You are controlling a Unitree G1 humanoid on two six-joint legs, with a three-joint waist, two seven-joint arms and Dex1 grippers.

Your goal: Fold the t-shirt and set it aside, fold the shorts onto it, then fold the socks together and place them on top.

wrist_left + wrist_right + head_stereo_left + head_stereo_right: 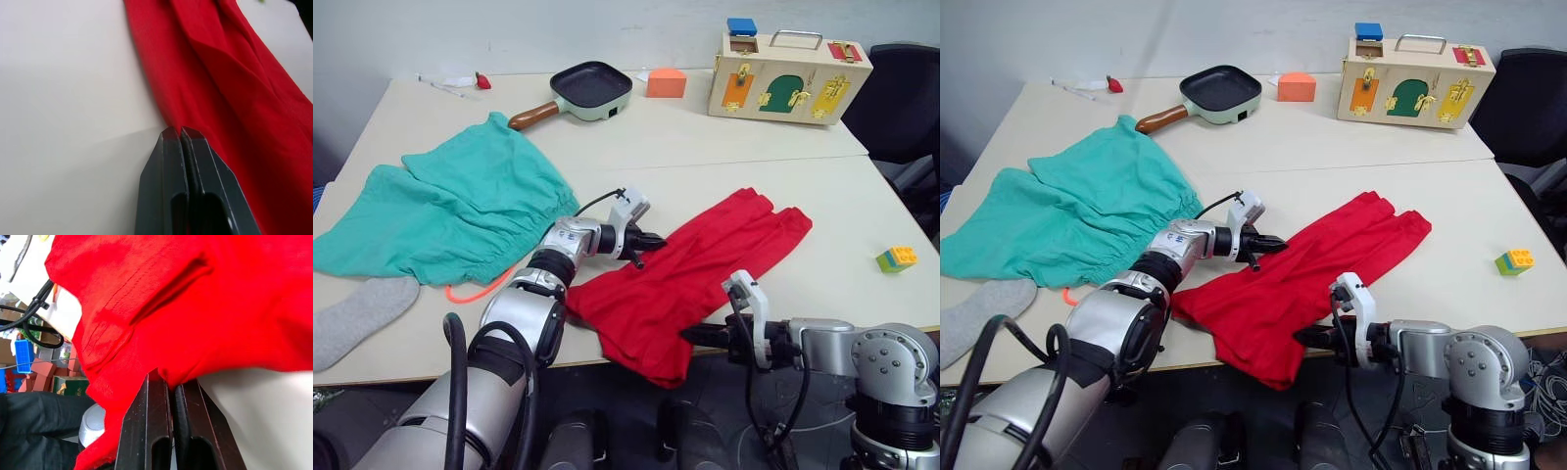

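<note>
The right gripper [690,336] pinched the t-shirt [690,279]'s near hem, the left gripper [651,239] its far edge; shirt half-folded; shorts [450,211] and sock [357,315] beside it lay untouched.

The right gripper [171,382] has its two black fingers pressed together, pinching the edge of the red t-shirt [195,303]. Part of the shirt hangs over the pale table [274,421].
</note>
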